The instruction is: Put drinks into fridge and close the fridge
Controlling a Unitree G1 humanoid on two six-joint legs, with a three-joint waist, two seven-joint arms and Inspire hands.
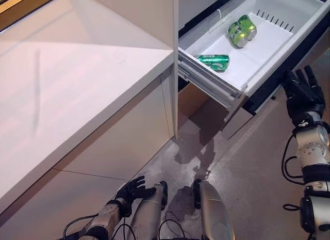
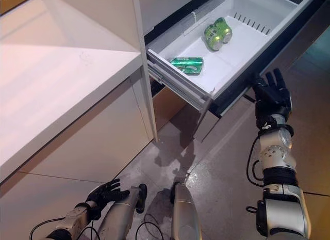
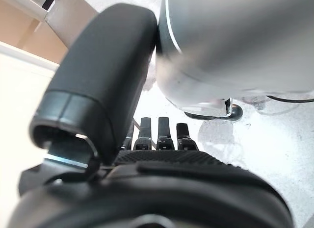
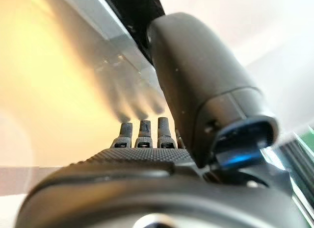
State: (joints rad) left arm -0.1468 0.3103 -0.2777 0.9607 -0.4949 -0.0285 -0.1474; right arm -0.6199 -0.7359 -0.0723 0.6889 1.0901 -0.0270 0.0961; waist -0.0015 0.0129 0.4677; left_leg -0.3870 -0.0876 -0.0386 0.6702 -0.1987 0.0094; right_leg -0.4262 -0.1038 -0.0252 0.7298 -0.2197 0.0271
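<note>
The white fridge drawer (image 1: 268, 69) stands pulled open at the upper right. Green cans lie in it on their sides: a pair at the back (image 1: 242, 30) and one near the front left corner (image 1: 214, 61). The drawer also shows in the right eye view (image 2: 221, 77), with the front can (image 2: 187, 64). My right hand (image 1: 303, 94) is open, fingers straight, held up just beside the drawer's dark front edge and holding nothing; it also shows in its wrist view (image 4: 147, 135). My left hand (image 1: 133, 190) hangs beside my leg, relaxed open and empty.
A white counter (image 1: 77, 90) fills the left side, with its white cabinet face (image 1: 124, 142) below. A thin white panel edge (image 1: 175, 69) separates it from the fridge. Grey floor (image 1: 247, 173) lies below the drawer.
</note>
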